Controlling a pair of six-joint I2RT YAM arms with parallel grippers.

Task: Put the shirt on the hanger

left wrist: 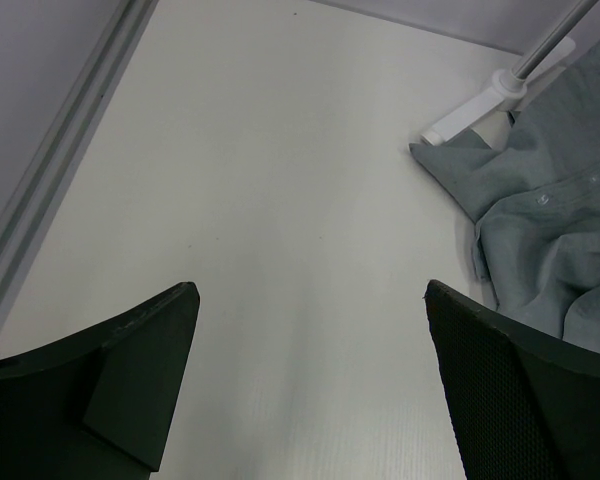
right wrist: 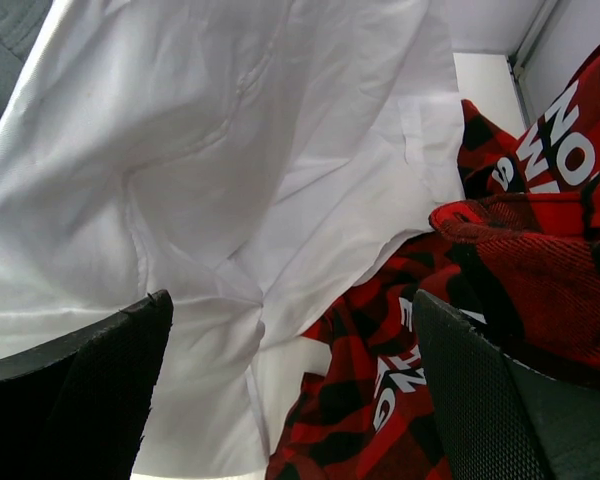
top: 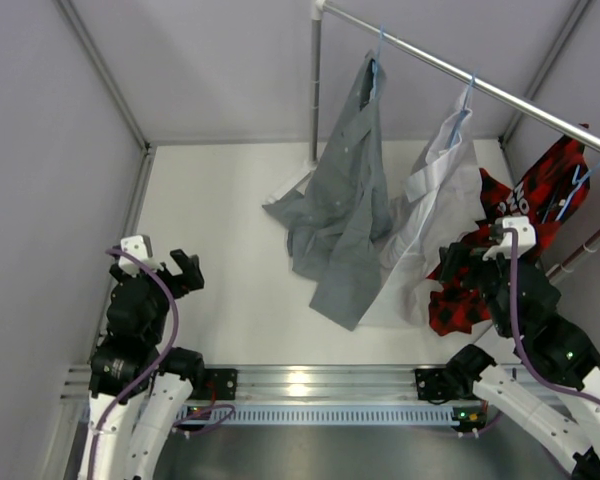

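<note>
Left pincer and right pincer are gaping empty.
Shirt is hanging vertically off hanger, right of my left pincer.

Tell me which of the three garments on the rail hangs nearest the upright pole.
The grey shirt, beside the pole; the white shirt hangs in the middle, the red-and-black garment farthest away.

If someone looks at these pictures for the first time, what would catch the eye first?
Three garments hang in a row from the slanted metal rail at the back right: the grey shirt on the left, a white shirt in the middle, a red-and-black garment on the right. The grey shirt's lower part lies on the white table. Nearer, the left gripper and the right gripper are open and empty.
</note>
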